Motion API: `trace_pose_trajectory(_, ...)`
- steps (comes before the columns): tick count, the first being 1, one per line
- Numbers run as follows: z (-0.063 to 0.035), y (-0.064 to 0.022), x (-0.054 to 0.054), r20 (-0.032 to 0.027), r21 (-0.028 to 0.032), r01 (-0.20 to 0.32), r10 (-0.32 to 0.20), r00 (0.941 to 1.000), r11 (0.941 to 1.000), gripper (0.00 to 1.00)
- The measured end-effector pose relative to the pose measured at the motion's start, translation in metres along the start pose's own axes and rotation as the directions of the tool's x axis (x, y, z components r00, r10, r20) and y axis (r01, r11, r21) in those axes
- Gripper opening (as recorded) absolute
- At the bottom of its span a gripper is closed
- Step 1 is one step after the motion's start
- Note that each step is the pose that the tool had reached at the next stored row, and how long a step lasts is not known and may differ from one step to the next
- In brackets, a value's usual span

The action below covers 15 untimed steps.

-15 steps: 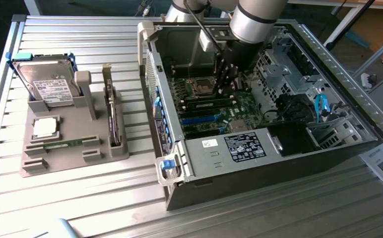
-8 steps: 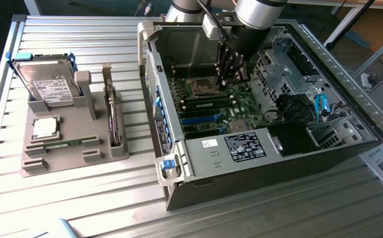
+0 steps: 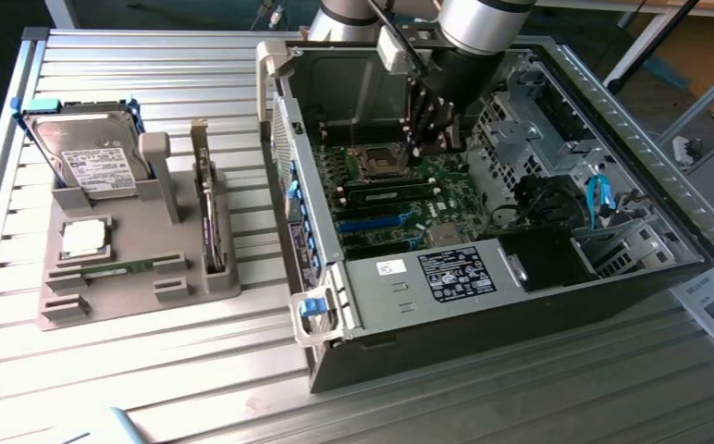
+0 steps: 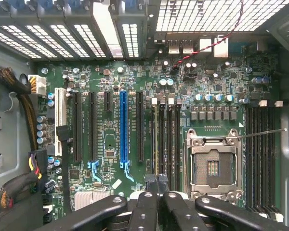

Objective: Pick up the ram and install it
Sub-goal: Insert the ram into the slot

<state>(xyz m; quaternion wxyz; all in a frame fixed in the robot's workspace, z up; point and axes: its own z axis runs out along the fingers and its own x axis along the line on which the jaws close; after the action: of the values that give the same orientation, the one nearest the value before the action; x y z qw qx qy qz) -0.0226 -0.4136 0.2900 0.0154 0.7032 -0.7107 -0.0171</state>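
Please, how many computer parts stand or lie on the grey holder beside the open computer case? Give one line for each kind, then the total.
Boxy silver hard drive with white label: 1
Square silver processor chip: 1
Long thin green ram stick: 1
Dark upright expansion card: 1
Total: 4

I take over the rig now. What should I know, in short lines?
Gripper: shut, inside the case, tips right above the ram's end.
Ram: stands edge-on in a slot beside the empty socket.
Tray: a green stick lies in it.
Done: ram is at the board.
Left: cannot tell whether it is fully seated; check this.
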Motion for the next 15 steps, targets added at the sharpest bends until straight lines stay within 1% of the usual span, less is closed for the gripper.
trace_pose_trajectory(4,-0.0001,-0.0009,0.000,-0.0002,-0.0001,0.000,0.000,1.0000,1.0000,0.10)
trace_pose_trajectory(5,-0.0002,-0.0036,0.000,-0.0002,-0.0001,0.000,0.000,1.0000,1.0000,0.10)
trace_pose_trajectory(7,-0.0007,-0.0159,0.000,0.0000,-0.0001,0.000,0.000,1.0000,1.0000,0.10)
trace_pose_trajectory(9,-0.0010,-0.0227,0.000,0.0000,0.0000,0.000,0.000,1.0000,1.0000,0.10)
trace_pose_trajectory(10,-0.0013,-0.0276,0.000,-0.0001,-0.0001,0.000,0.000,1.0000,1.0000,0.10)
trace_pose_trajectory(15,-0.0018,-0.0378,0.000,-0.0001,-0.0001,0.000,0.000,1.0000,1.0000,0.10)
